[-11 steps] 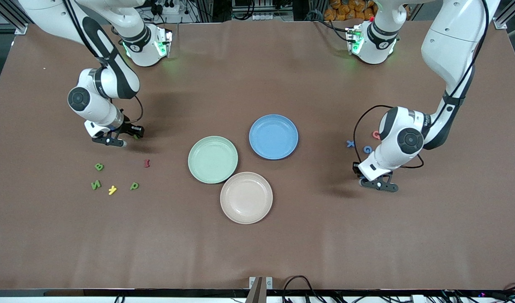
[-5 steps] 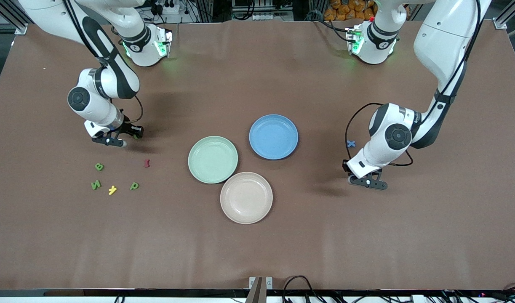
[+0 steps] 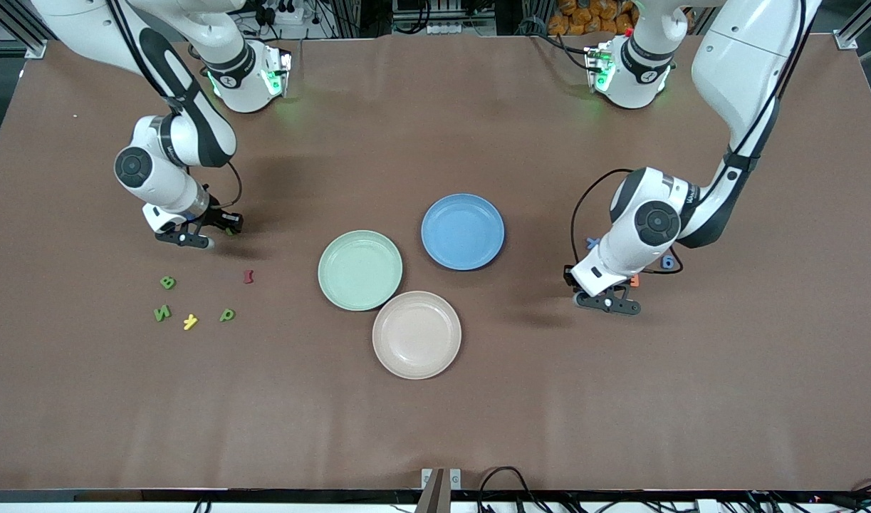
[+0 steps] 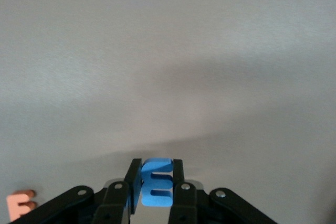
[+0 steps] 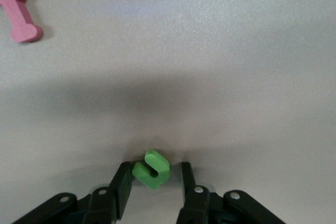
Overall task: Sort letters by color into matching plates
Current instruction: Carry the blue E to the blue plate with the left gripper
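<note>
1. Three plates sit together near the middle of the bench: a mint green plate (image 3: pixel 360 270), a blue plate (image 3: pixel 462 231) set farther from the front camera toward the left arm's end, and a beige plate (image 3: pixel 416 334) nearest the front camera.
2. Four green letters are in view. Three lie on the bench toward the right arm's end: one (image 3: pixel 167 283), one (image 3: pixel 162 312) and one (image 3: pixel 226 314). The fourth, a green letter (image 5: pixel 150 169), sits between the right gripper's fingers (image 5: pixel 122 184).
3. Three blue letters show. A blue letter E (image 4: pixel 156 182) is clamped in the left gripper (image 4: pixel 155 187), whose jaws are pressed against it. A blue X (image 3: pixel 590 243) and another blue letter (image 3: pixel 666 263) lie on the bench by that arm, partly hidden.
4. Others: one yellow letter (image 3: pixel 190 322), one red letter (image 3: pixel 248 276) and one orange letter (image 3: pixel 634 281).
5. The right gripper (image 3: pixel 209 234) is low over the bench with its jaws narrowly apart, the green letter between them; contact on both sides is unclear.
6. The left gripper is low over the bench between the blue plate and the left arm's end.
7. The bench has a plain brown matte cover. Cables and metal framing run along its edges.
</note>
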Tool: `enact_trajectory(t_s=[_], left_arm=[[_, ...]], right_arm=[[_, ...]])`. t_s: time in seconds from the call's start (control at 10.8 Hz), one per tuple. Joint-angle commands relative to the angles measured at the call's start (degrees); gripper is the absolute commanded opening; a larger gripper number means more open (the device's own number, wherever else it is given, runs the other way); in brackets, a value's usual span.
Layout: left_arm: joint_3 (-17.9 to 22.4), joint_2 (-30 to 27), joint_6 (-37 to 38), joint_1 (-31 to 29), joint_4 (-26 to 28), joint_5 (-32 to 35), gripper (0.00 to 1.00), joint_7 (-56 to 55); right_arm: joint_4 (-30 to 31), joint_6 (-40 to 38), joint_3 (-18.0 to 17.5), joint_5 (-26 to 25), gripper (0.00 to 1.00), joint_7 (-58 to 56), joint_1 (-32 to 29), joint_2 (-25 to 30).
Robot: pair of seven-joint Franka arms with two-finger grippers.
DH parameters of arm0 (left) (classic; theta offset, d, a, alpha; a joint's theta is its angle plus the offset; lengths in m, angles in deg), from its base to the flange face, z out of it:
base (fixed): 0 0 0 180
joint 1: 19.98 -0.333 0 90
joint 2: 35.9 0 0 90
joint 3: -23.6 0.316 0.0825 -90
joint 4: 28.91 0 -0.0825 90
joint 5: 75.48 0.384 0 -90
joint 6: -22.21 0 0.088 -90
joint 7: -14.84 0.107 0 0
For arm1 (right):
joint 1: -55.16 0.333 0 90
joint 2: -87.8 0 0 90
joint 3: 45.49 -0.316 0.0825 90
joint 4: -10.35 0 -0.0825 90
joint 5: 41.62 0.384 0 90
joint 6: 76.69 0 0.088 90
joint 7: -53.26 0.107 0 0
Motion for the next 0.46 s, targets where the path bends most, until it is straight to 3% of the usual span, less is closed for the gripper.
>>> enact_trajectory(t_s=[0.0, 0.37], left_arm=[[-2.79, -1.88, 5.52, 0.05, -1.44, 1.75, 0.0, -5.56], [-5.07, -2.05, 7.47, 0.22, -1.88, 1.75, 0.0, -9.61]], right_arm=[[0.29, 4.19, 0.09, 0.5, 0.48, -0.68, -0.11, -2.09], [0.02, 4.29, 0.0, 0.59, 0.45, -0.68, -0.11, -2.45]])
